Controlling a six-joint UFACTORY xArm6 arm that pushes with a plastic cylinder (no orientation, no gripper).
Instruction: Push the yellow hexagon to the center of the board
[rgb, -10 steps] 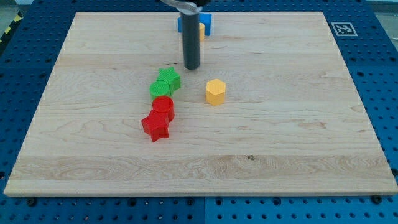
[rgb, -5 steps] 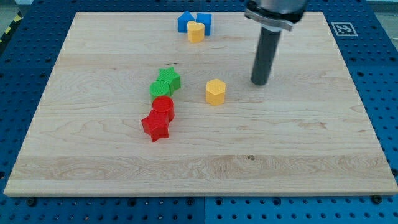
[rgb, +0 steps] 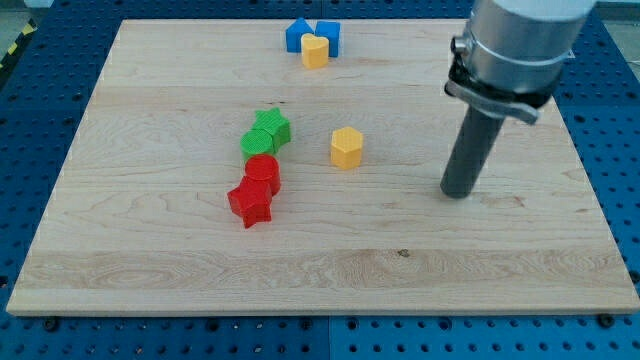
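Observation:
The yellow hexagon (rgb: 346, 148) sits on the wooden board (rgb: 150, 90) a little above the board's middle. My tip (rgb: 456, 192) rests on the board well to the right of the hexagon and slightly lower, not touching any block. The dark rod rises from it toward the view's top right.
Two green blocks (rgb: 265, 132) lie left of the hexagon, touching each other. A red cylinder (rgb: 263, 172) and a red star (rgb: 250, 203) sit just below them. Two blue blocks (rgb: 312, 35) and a small yellow block (rgb: 315, 50) cluster at the top edge.
My tip has swept from above the green blocks to the right and down, passing the yellow hexagon without touching it. No block has moved.

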